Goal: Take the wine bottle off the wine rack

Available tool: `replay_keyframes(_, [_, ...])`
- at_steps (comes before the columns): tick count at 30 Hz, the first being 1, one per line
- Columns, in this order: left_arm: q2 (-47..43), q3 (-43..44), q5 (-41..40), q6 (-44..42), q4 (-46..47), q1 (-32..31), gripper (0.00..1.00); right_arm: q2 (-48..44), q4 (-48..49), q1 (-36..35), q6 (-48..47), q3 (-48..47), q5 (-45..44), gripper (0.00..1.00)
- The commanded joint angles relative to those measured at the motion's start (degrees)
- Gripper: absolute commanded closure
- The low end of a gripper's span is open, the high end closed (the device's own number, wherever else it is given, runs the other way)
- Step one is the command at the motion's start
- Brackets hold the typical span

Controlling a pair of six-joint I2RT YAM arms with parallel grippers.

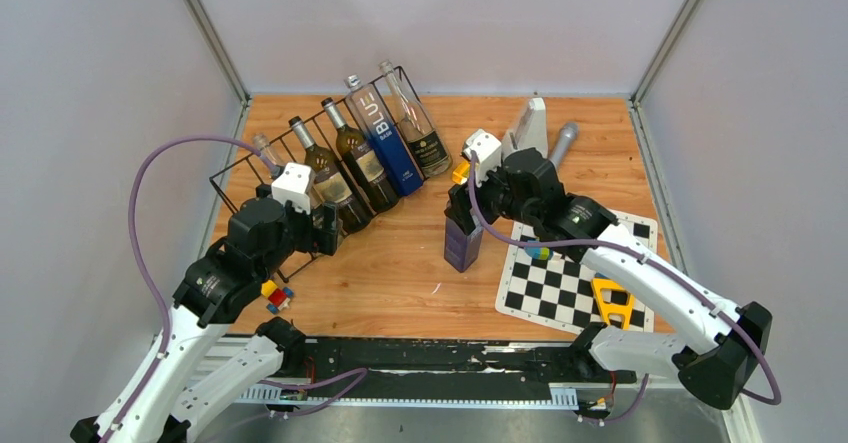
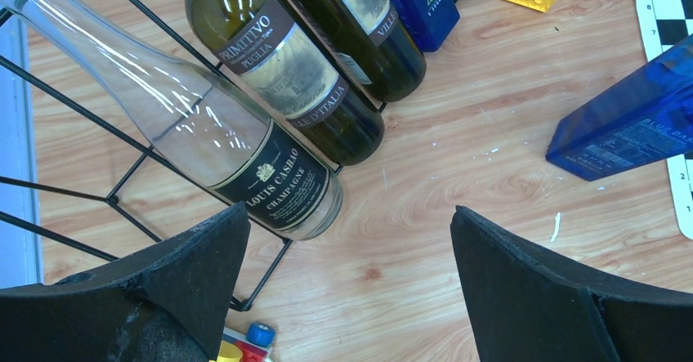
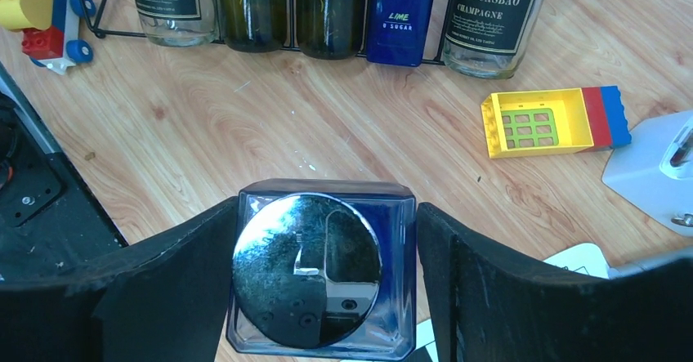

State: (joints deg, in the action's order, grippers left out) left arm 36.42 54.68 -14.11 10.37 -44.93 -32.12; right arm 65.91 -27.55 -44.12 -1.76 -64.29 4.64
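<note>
The black wire wine rack [image 1: 225, 185] lies at the back left and holds several bottles: a clear one [image 1: 268, 153], two dark green, a blue one [image 1: 385, 128] and another clear one. A second blue square bottle [image 1: 462, 243] stands upright on the table, off the rack. My right gripper [image 1: 462, 211] is closing on its top; in the right wrist view the fingers flank the blue bottle [image 3: 319, 272]. My left gripper [image 2: 351, 248] is open and empty, just in front of the clear Louis Casbao bottle [image 2: 245, 149] at the rack's [image 2: 122, 178] left end.
A yellow brick tray [image 3: 543, 121] lies near the rack's right end. A toy car [image 1: 277, 295] sits by the left arm. A checkerboard [image 1: 580, 273] with a yellow tool [image 1: 610, 301] is at the right. A white wedge [image 1: 530, 128] and a grey cylinder [image 1: 563, 143] are behind.
</note>
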Motion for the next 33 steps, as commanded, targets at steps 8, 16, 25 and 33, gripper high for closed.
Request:
replay_keyframes(8, [0.28,-0.23,-0.46,-0.79,1.6,0.21,0.0,0.92,0.21,-0.56,-1.75,0.66,-3.42,0.27])
replay_keyframes(16, [0.62,-0.27,-0.37,-0.79,1.6,0.21,0.0,2.26,0.26,-0.53,-2.22,0.24,-2.57,0.36])
replay_keyframes(25, [0.2,-0.36,-0.86,-0.71,1.34,0.21,0.0,4.5,0.74,0.12,-4.62,-0.67,-9.12,0.55])
replay_keyframes(33, [-0.36,-0.45,-0.75,-0.62,1.26,0.26,0.0,7.65,5.58,5.96,-4.6,-1.22,-14.45,1.0])
